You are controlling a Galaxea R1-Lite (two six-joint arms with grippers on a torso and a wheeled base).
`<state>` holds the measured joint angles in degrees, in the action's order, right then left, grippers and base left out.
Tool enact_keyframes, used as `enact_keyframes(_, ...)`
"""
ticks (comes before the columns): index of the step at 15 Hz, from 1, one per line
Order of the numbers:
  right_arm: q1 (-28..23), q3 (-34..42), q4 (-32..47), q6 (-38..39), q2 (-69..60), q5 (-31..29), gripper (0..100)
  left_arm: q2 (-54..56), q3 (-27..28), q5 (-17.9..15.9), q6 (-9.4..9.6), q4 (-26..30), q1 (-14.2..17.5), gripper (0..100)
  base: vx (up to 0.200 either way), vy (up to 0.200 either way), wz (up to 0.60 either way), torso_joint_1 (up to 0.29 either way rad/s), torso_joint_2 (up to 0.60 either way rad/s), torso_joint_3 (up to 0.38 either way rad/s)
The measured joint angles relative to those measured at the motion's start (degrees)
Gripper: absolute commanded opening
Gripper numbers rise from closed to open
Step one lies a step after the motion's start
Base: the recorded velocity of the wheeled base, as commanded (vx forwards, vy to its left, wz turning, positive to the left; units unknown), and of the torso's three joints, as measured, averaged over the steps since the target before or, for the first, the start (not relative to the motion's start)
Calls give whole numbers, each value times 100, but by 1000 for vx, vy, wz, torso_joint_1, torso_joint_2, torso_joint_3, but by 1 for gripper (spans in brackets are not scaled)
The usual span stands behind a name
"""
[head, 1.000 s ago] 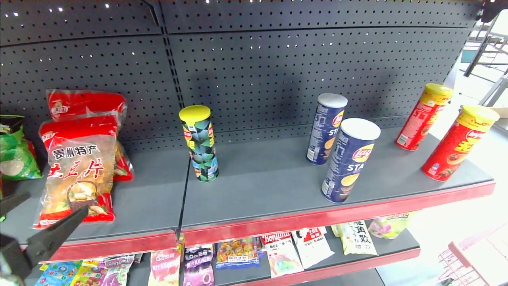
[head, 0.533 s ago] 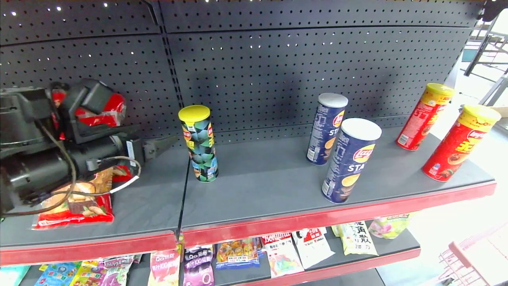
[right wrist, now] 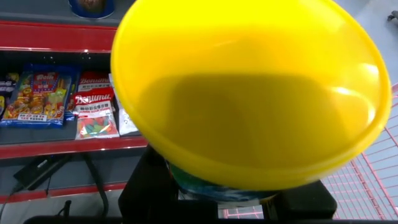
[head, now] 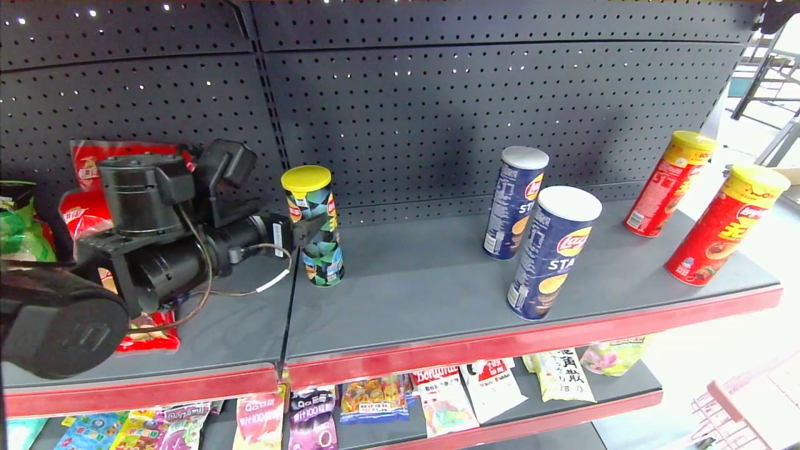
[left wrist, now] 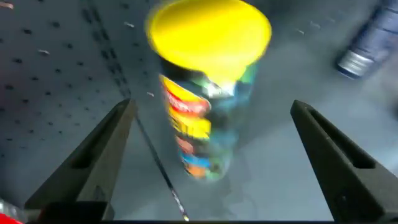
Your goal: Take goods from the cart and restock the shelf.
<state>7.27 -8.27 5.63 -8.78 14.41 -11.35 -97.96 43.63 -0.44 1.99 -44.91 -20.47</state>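
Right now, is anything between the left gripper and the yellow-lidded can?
Nothing visible. The left gripper is open, and the can shows straight ahead in the gap between its fingers, on bare shelf.

We list two of the yellow-lidded cans: one patterned can (head: 322, 257) upright beside the shelf (head: 437, 294) seam; a second can (right wrist: 249, 99) clasped in the right gripper (right wrist: 224, 200).

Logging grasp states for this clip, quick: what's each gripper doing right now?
Left gripper: open, one finger on each side of the shelved can, not gripping it.
Right gripper: closed, holding a second yellow-lidded can.
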Motion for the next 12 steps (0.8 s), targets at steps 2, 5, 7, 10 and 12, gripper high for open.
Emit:
enact_keyframes(2,-2,0,0,40,22,0,0,-269,0,128,37,-367,-12,100,0,0,0,0,0,0)
enact_keyframes(5,-7,-5,0,62,44,-6,0,-460,5,141,39,-391,-91,100,0,0,0,0,0,0)
enact_keyframes(7,-13,-9,0,68,52,-2,0,-529,27,174,46,-394,-122,100,0,0,0,0,0,0)
enact_keyframes(10,-16,-9,0,77,69,-6,0,-606,49,361,41,-397,-166,100,0,0,0,0,0,0)
enact_keyframes(12,-18,-9,0,79,80,-6,0,-664,79,512,41,-408,-227,100,0,0,0,0,0,0)
